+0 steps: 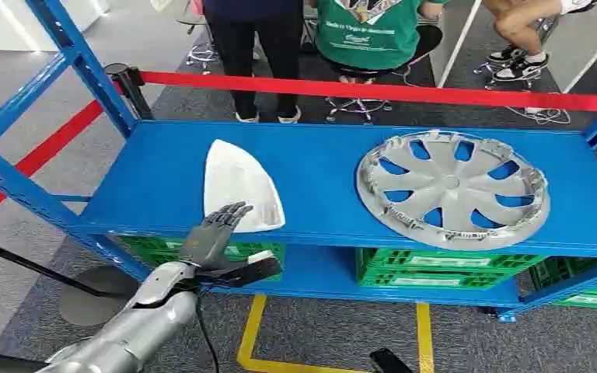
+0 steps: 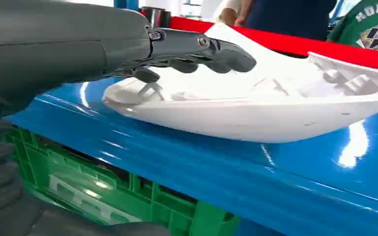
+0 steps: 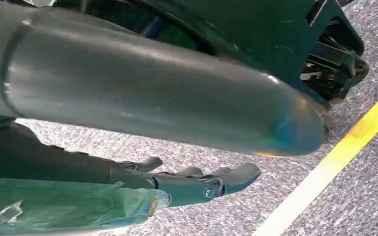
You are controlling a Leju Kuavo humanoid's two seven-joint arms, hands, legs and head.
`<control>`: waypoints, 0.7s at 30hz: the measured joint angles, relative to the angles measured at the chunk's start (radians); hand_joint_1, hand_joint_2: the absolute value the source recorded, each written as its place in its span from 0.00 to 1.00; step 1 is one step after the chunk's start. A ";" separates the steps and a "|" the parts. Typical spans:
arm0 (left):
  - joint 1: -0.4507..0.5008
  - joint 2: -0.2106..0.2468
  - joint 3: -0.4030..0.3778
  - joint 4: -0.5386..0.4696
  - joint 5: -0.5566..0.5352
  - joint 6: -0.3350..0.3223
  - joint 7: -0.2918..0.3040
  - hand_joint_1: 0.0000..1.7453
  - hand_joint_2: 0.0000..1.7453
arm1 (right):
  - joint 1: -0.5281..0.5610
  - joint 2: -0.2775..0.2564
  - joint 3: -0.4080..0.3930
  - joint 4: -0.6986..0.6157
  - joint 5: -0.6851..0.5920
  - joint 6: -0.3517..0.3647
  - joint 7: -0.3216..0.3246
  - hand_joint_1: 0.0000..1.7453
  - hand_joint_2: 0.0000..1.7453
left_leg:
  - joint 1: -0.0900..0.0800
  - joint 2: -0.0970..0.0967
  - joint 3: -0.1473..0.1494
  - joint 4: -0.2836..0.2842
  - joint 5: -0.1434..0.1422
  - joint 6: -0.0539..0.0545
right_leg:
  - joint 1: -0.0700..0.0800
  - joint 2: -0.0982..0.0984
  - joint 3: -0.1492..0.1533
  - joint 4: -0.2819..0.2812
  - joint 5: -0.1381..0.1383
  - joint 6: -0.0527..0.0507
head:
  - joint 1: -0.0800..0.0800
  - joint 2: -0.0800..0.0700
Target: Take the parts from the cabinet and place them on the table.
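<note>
Left hand [image 1: 216, 229] reaches up from the lower left of the head view to the front edge of the blue shelf [image 1: 326, 183], its fingers spread and extended over the near corner of the white shell-shaped part [image 1: 237, 186]. From the left wrist view, the fingers [image 2: 211, 49] lie flat above the rim of the part, touching or just above it; nothing is clasped, so the hand reads as open and not yet gripping. The thumb sits low, below the shelf edge, which suggests a pinch across the part's rim is being set up, though that is a judgement.

Right hand [image 3: 197, 184] hangs by the robot's side in the right wrist view, above grey carpet and a yellow floor line [image 3: 325, 172]. Its fingers stretch out loosely with nothing between them, so it is open too.

Both parts are on the shelf. The white part lies left of centre in the head view, near the front edge. The silver wheel cover [image 1: 452, 189] lies flat to the right, well apart from it and untouched. Green crates [image 1: 435, 272] sit on the lower level beneath.

As for progress, nothing appears to have been moved: no table shows in these views, and neither part is lifted. The task seems to be at its first step, with the grasp of the white part, the carry, the set-down and the whole handling of the wheel cover left.

People stand behind a red barrier tape [image 1: 373, 89] at the top of the head view.
</note>
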 joint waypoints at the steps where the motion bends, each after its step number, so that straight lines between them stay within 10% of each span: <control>1: 0.000 0.002 0.000 0.000 -0.005 0.003 0.003 0.00 1.00 | 0.000 0.000 0.000 0.000 0.000 0.000 0.000 0.00 0.00 | 0.000 0.000 0.000 0.000 0.000 0.000 | 0.000 0.000 0.000 0.000 0.000 0.000 | 0.000 0.000; 11: 0.000 0.018 0.020 0.008 -0.039 0.027 0.021 0.02 1.00 | 0.000 0.000 0.000 0.000 0.004 0.000 0.000 0.00 0.00 | 0.000 0.000 0.000 0.000 0.000 0.000 | 0.000 0.000 0.000 0.000 0.000 0.000 | 0.000 0.000; 12: 0.000 0.019 0.022 0.010 -0.040 0.027 0.022 0.16 1.00 | 0.000 0.000 0.000 0.000 0.004 0.001 0.000 0.00 0.00 | 0.000 0.000 0.000 0.000 0.000 0.000 | 0.000 0.000 0.000 0.000 0.000 0.000 | 0.000 0.000; 13: 0.000 0.021 0.023 0.011 -0.041 0.027 0.023 0.65 1.00 | 0.000 0.000 0.000 0.000 0.004 0.001 0.000 0.00 0.00 | 0.000 0.000 0.000 0.000 0.000 0.000 | 0.000 0.000 0.000 0.000 0.000 0.000 | 0.000 0.000; 15: 0.000 0.024 0.024 0.012 -0.050 0.027 0.026 1.00 1.00 | 0.000 0.000 0.000 0.000 0.004 0.003 0.000 0.00 0.00 | 0.000 0.000 0.000 0.000 0.000 0.000 | 0.000 0.000 0.000 0.000 0.000 0.000 | 0.000 0.000; 21: -0.006 0.030 0.025 0.012 -0.098 0.027 0.048 1.00 1.00 | 0.000 0.000 0.000 0.000 0.009 0.005 0.000 0.00 0.00 | 0.000 0.000 0.000 0.000 0.000 0.000 | 0.000 0.000 0.000 0.000 0.000 0.000 | 0.000 0.000</control>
